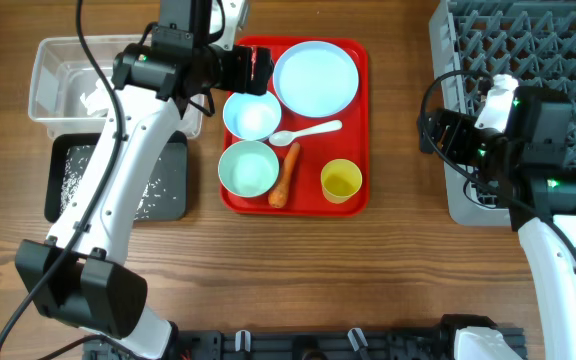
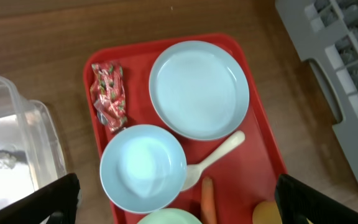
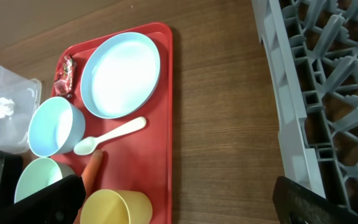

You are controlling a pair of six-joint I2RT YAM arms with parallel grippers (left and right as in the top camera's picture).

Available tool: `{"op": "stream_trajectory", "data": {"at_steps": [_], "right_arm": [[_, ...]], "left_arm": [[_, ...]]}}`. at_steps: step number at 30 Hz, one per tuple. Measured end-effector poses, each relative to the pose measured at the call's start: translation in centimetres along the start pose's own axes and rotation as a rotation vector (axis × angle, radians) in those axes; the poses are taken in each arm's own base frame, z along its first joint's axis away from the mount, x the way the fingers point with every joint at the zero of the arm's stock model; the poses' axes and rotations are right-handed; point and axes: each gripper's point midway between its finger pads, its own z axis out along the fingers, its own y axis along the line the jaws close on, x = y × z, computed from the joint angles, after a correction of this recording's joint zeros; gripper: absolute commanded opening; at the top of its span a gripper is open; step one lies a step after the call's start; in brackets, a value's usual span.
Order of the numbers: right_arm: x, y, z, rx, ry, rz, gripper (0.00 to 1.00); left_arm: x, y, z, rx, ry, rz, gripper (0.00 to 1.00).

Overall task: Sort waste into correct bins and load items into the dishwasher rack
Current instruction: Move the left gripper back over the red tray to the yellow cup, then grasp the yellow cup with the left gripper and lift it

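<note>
On the red tray [image 1: 358, 120] lie a pale blue plate [image 1: 314, 78], a pale blue bowl, a pale green bowl, a white spoon [image 1: 306, 131], an orange carrot [image 1: 285, 175] and a yellow cup [image 1: 341, 181]. My left gripper [image 1: 253, 68] hangs open above the tray's far left corner, over the red candy wrapper [image 2: 109, 94] and the upper bowl [image 2: 143, 168]. Open too, my right gripper [image 1: 433, 130] hovers over bare wood between the tray and the grey dishwasher rack [image 1: 528, 60]. Neither holds anything.
Left of the tray stands the clear bin [image 1: 53, 60] with crumpled white tissue [image 1: 96, 98] inside. In front of it, the black bin [image 1: 63, 190] holds scattered rice grains. The rack fills the far right corner under my right arm.
</note>
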Motion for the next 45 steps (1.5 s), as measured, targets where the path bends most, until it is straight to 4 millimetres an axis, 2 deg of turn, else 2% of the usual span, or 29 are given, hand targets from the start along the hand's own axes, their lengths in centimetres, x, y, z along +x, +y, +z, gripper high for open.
{"op": "stream_trajectory", "data": {"at_steps": [8, 14, 19, 25, 29, 32, 36, 40, 45], "right_arm": [[0.1, 0.3, 0.0, -0.017, 0.005, -0.003, 1.0], [0.8, 0.7, 0.0, -0.045, 0.037, 0.005, 1.0], [1.3, 1.5, 0.3, -0.095, 0.064, 0.01, 1.0], [2.3, 2.1, 1.8, -0.153, 0.135, 0.03, 1.0], [2.9, 2.5, 2.4, -0.166, 0.165, 0.03, 1.0], [2.9, 2.4, 2.6, -0.161, 0.166, 0.029, 1.0], [2.7, 2.0, 2.6, -0.146, 0.157, 0.031, 1.0], [2.5, 1.4, 2.6, -0.127, 0.149, 0.04, 1.0], [2.3, 0.8, 2.6, -0.103, 0.142, 0.044, 1.0]], "left_arm": [[2.9, -2.3, 0.3, 0.026, 0.114, 0.021, 1.0], [4.2, -3.9, 0.4, 0.046, 0.162, 0.045, 1.0], [4.0, -3.2, 0.4, 0.036, 0.157, 0.03, 1.0], [3.0, -2.5, 0.4, 0.027, 0.118, 0.001, 1.0], [3.1, -3.3, 0.6, 0.062, 0.125, -0.001, 1.0], [4.9, -5.1, 1.4, 0.109, 0.197, 0.043, 1.0], [9.0, -8.8, 4.9, 0.171, 0.347, 0.132, 0.92], [11.8, -10.5, 7.5, 0.197, 0.44, 0.173, 0.88], [13.8, -12.0, 7.9, 0.217, 0.505, 0.21, 0.8]]}}
